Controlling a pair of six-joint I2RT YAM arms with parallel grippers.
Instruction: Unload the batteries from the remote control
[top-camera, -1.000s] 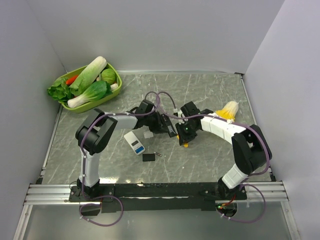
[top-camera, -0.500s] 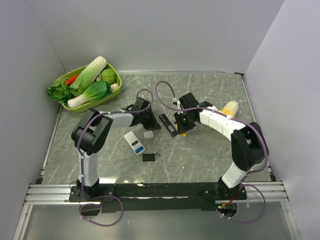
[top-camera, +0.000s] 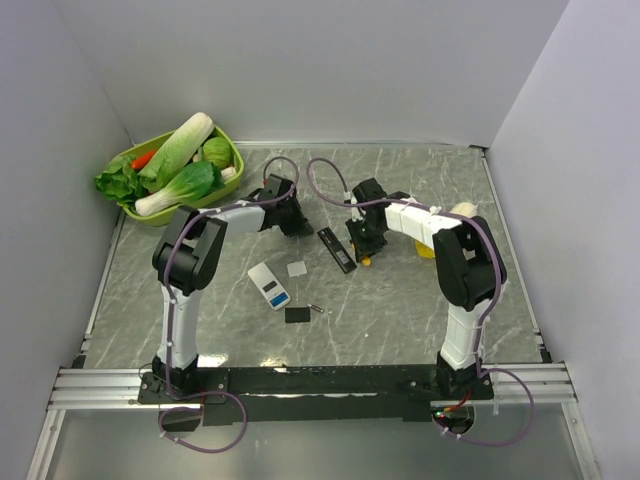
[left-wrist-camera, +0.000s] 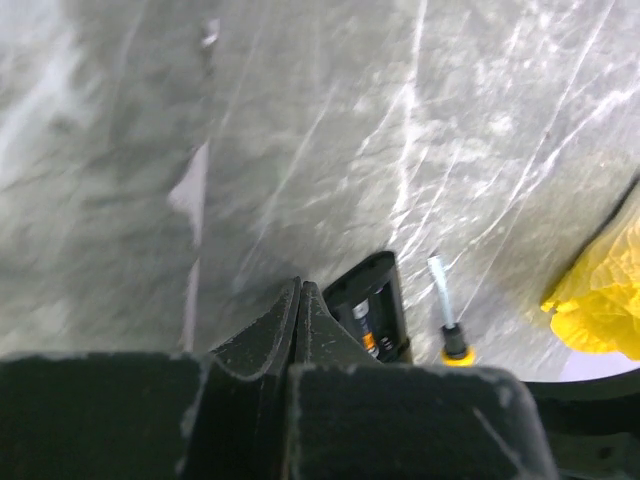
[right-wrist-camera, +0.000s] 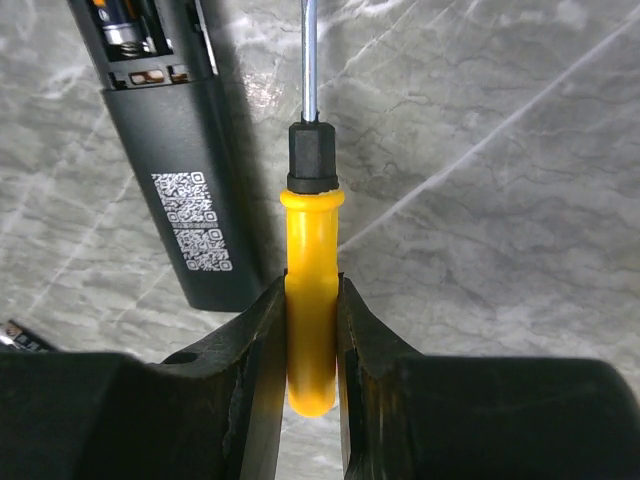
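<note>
A black remote control (top-camera: 337, 249) lies back-up on the table with its battery bay open. A battery (left-wrist-camera: 372, 336) with an orange band sits in the bay; its spring end shows in the right wrist view (right-wrist-camera: 122, 22). A small slim cell (top-camera: 316, 309) lies loose near the black cover plate (top-camera: 296, 314). My right gripper (top-camera: 364, 238) (right-wrist-camera: 312, 288) is shut on a yellow-handled screwdriver (right-wrist-camera: 312, 260) just right of the remote (right-wrist-camera: 175, 170), tip pointing away. My left gripper (top-camera: 286, 216) (left-wrist-camera: 300, 287) is shut and empty, left of the remote (left-wrist-camera: 375, 300).
A white remote (top-camera: 268, 285) and a white cover plate (top-camera: 298, 268) lie left of centre. A green basket (top-camera: 228, 148) of vegetables stands at the back left. A yellow-white vegetable (top-camera: 455, 218) lies beside the right arm. Walls enclose the table.
My left gripper has drawn back and to the left, away from the black remote, which is now uncovered. My right gripper has moved farther back with the screwdriver.
</note>
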